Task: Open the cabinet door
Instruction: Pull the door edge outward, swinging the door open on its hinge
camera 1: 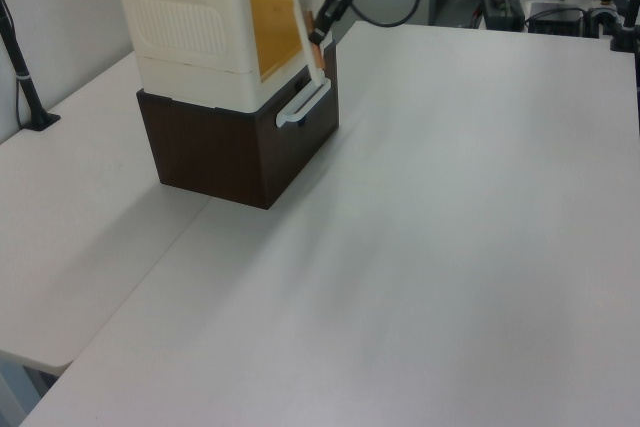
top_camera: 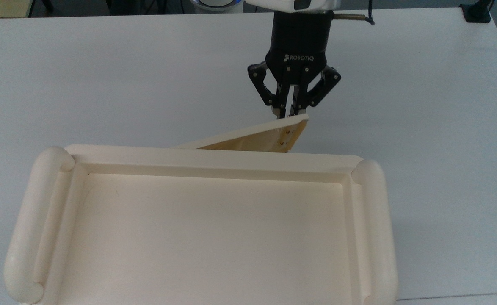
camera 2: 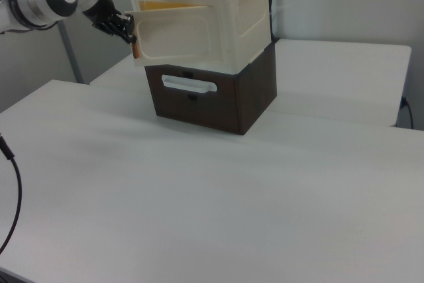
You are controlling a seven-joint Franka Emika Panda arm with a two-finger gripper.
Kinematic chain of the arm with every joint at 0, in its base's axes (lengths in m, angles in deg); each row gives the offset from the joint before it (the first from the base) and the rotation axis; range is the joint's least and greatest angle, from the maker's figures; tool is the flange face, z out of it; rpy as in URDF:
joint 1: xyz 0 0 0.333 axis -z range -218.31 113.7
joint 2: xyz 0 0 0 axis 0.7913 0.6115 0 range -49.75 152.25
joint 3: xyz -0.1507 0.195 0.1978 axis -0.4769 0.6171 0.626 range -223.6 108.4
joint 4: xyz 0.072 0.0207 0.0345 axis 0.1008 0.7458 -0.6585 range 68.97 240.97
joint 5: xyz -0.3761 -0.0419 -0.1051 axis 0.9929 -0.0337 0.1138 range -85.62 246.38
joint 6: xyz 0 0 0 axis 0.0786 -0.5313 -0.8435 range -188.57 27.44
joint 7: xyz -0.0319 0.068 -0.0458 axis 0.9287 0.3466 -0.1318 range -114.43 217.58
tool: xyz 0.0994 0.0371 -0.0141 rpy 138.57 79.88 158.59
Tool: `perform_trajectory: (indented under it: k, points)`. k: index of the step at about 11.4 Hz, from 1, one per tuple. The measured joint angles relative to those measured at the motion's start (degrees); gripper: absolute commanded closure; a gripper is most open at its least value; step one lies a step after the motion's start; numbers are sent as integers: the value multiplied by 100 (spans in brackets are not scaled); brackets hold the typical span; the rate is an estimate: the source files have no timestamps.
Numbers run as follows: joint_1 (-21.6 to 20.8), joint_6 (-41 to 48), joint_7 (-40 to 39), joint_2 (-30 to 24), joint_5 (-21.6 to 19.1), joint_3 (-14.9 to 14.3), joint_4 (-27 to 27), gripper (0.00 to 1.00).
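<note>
White counter (top_camera: 104, 76): carries a dark brown drawer box (camera 1: 240, 147) with a white handle (camera 2: 189, 85)
Cabinet (top_camera: 197, 228): cream plastic, stacked on the brown box, recessed tray-like top
Cabinet door (top_camera: 252, 137): swung partly out from the front, orange-yellow cabinet interior visible in the left view, coppery dots along its free edge
Claw (top_camera: 288, 111): fingers nearly closed, pinching the door's handle

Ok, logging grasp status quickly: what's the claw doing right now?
Claw: closed on the handle of the cabinet door, which stands partly swung out from the cabinet.
</note>
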Motion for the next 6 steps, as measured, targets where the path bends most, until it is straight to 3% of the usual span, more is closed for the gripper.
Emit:
perform_trajectory:
  k: [2,3,4,6]
  points:
    - [372,770,-194,-577,-67,338,471,44]
    - [484,1198,-221,-768,-79,389,583,17]
    - [667,1847,-346,-1029,-123,423,703,0]
    - [985,3008,-831,-1406,-299,432,808,0]
